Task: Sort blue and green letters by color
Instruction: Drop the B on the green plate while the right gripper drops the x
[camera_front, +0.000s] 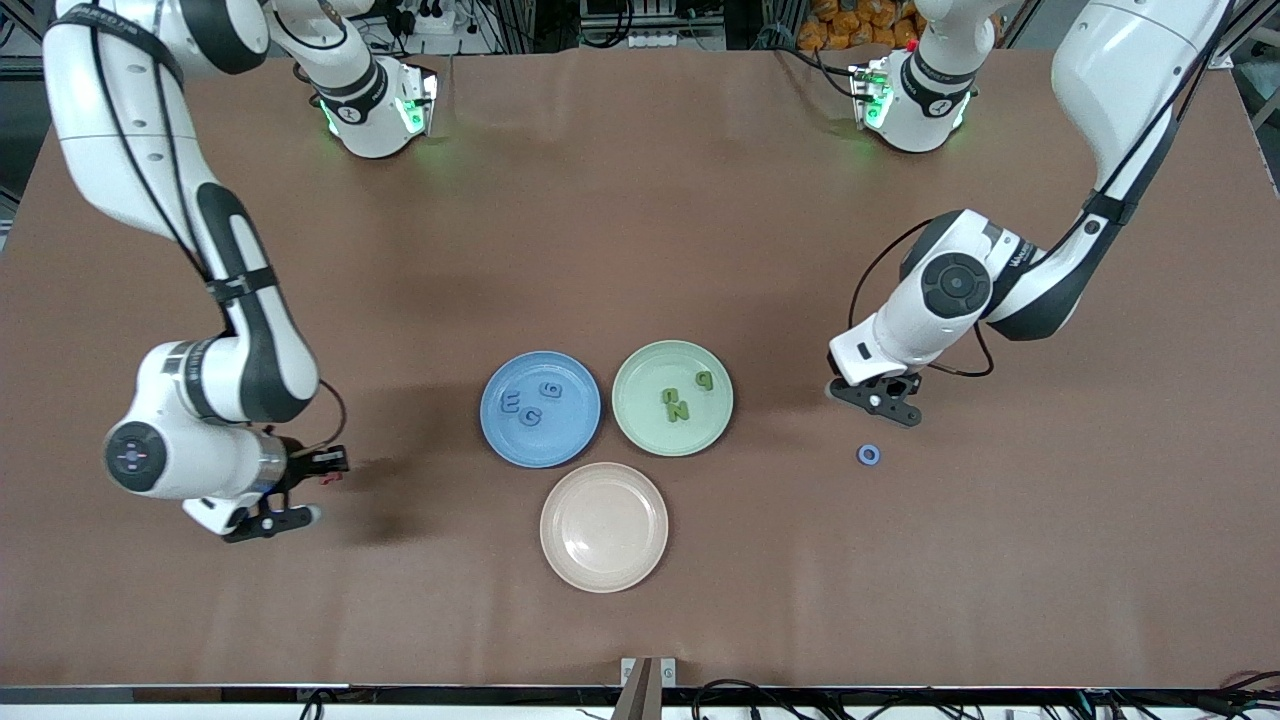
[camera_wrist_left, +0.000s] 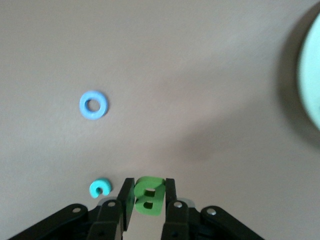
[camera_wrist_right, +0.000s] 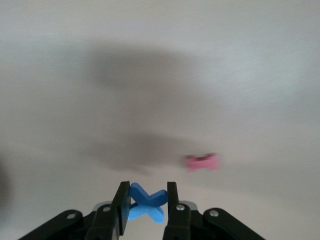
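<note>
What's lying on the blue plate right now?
The blue plate holds three blue letters: E, G and 6. Nothing covers them; the rest is bare.

The left arm reaches down from its base toward its own end of the desk, elbow bent, wrist tipped low; the left hand sits well above the desk surface, its 2 fingers clamped on a green B; the right arm folds down at the right arm's end, wrist near the desk; the right hand is closed on a blue X.
</note>
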